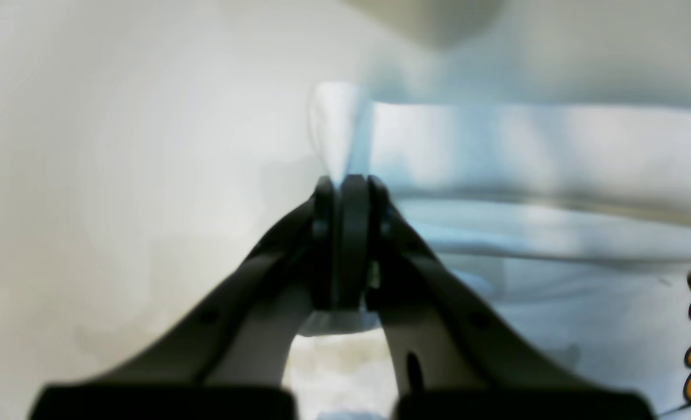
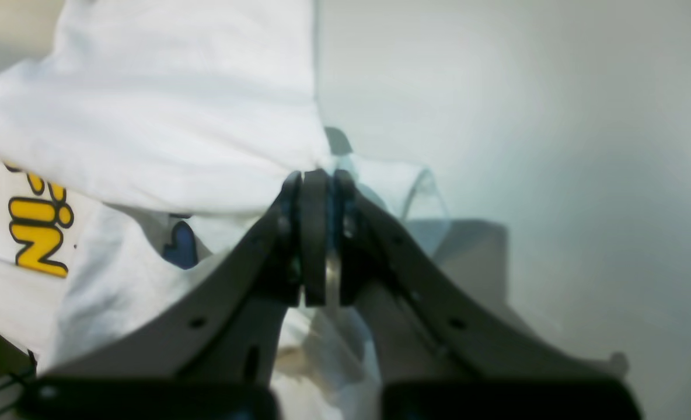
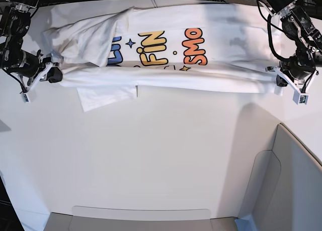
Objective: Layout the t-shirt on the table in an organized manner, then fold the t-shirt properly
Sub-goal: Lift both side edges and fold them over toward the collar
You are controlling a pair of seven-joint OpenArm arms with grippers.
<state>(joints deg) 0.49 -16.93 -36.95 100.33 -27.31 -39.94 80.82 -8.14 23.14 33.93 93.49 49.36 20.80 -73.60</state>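
We see the white cotton t-shirt with blue, yellow and orange letters (image 3: 166,50) lying across the top of the base picture on the big smooth white surface (image 3: 166,155). It is stretched in a long band from the left side to the right side. A folded edge runs along its lower side, and one sleeve flap sticks out below it at the left.

Our right gripper (image 3: 53,74) is at the left end of the band. In its wrist picture, its black jaws are pressed together on a pinch of the white cloth.

Our left gripper (image 3: 278,78) is at the right end of the band. Its jaws are closed tight on the cloth too, with a little white tip poking out past them.

A grey panel (image 3: 297,185) sits in the lower right corner.
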